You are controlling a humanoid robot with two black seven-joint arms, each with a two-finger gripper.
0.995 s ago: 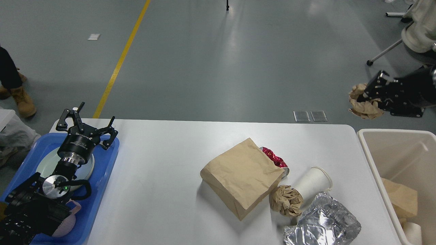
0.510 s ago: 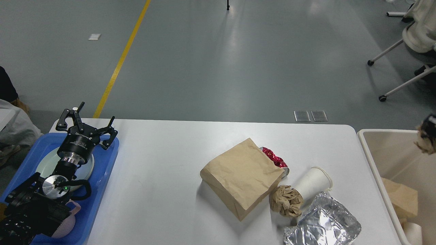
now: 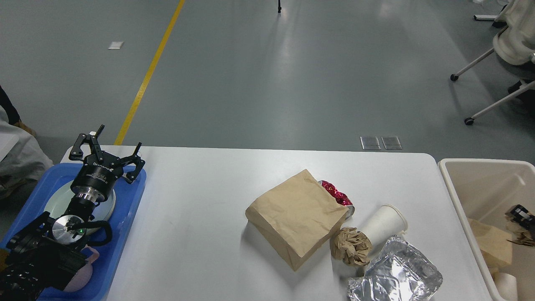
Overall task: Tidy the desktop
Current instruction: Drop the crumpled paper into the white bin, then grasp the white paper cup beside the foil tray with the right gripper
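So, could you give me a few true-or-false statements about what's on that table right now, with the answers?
1. The brown paper bag lies on the desktop. True.
2. The white paper cup stands upright. False: it lies on its side.
3. The left gripper hangs over the blue tray with its fingers spread. True.
4. The beige bin sits at the left of the table. False: it is at the right end.
5. A crumpled foil bag lies near the table's front edge. True.
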